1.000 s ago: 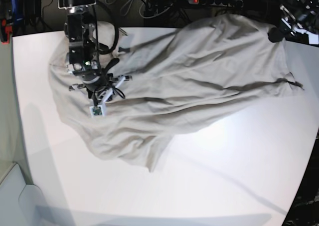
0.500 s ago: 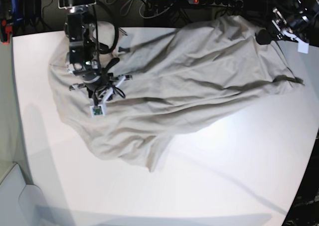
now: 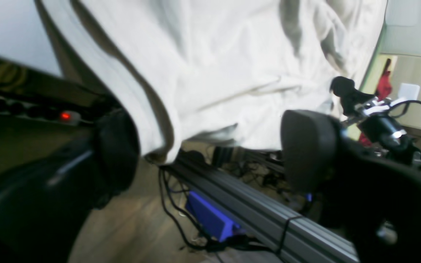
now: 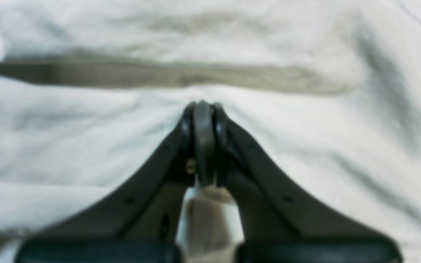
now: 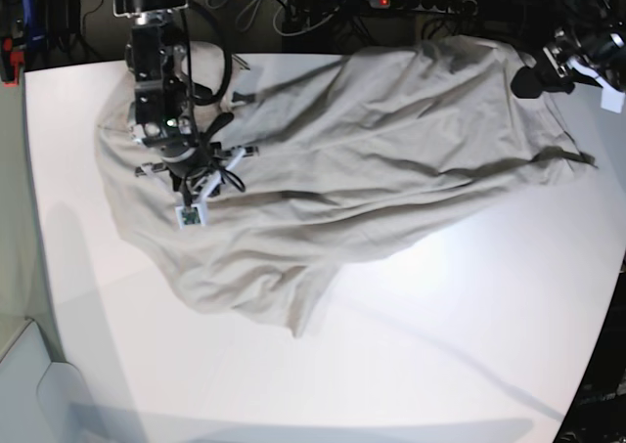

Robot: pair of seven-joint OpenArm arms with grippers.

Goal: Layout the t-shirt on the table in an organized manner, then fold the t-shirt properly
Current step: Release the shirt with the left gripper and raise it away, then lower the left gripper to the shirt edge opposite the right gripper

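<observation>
Holding closed jaws above the t-shirt (image 5: 372, 150), the right gripper (image 4: 204, 109) points down; left gripper (image 3: 210, 146) gapes wide.

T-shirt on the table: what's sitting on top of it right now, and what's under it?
Above the t-shirt, the right gripper is shut, hovering over the cloth. The left gripper stands open, off the far hem. Bare table shows around the shirt; anything beneath the fabric is hidden.

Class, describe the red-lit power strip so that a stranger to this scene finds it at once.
Start at the white table and follow its far edge, past the crumpled beige t-shirt. On the dark floor behind lies a black power strip; its small glowing red switch sets it apart from the loose cables around it.
</observation>
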